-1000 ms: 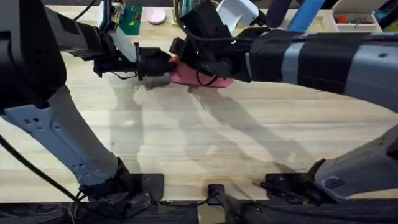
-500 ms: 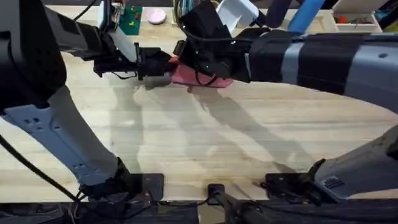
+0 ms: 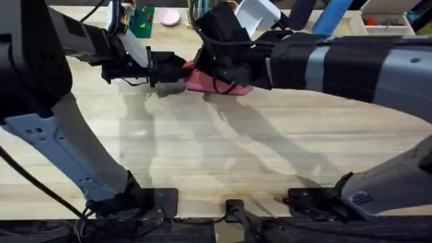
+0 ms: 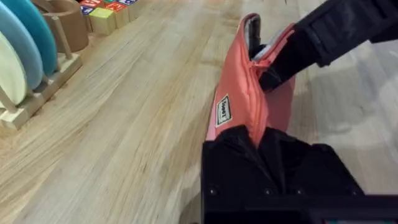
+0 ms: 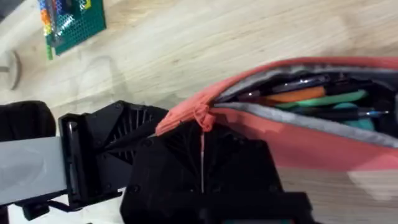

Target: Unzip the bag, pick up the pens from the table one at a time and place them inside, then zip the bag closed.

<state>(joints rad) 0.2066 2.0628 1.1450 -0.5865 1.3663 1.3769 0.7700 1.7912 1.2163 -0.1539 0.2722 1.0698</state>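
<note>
The salmon-pink bag (image 3: pixel 210 84) lies on the table (image 3: pixel 223 148) at the far middle. My left gripper (image 3: pixel 177 73) is shut on the bag's left end (image 4: pixel 239 112), its black fingers (image 4: pixel 273 162) pinching the fabric. Reaching across from the right, my right gripper (image 3: pixel 202 66) is shut on the zipper pull (image 5: pixel 201 117) near that same end. The bag's mouth gapes open in the right wrist view. Inside lie the pens: an orange one (image 5: pixel 292 97) and a black one (image 5: pixel 305 83), beside a teal one (image 5: pixel 339 98).
A green baseplate with small bricks (image 3: pixel 142 20) and a pink disc (image 3: pixel 169 17) sit behind the bag. A wooden rack of plates (image 4: pixel 25 62), a wooden cup (image 4: pixel 65 22) and coloured blocks (image 4: pixel 102 12) stand off to one side. Bare wood stretches toward the arms' bases.
The right gripper has closed without moving from its place. The left gripper and the bag have hardly moved.
</note>
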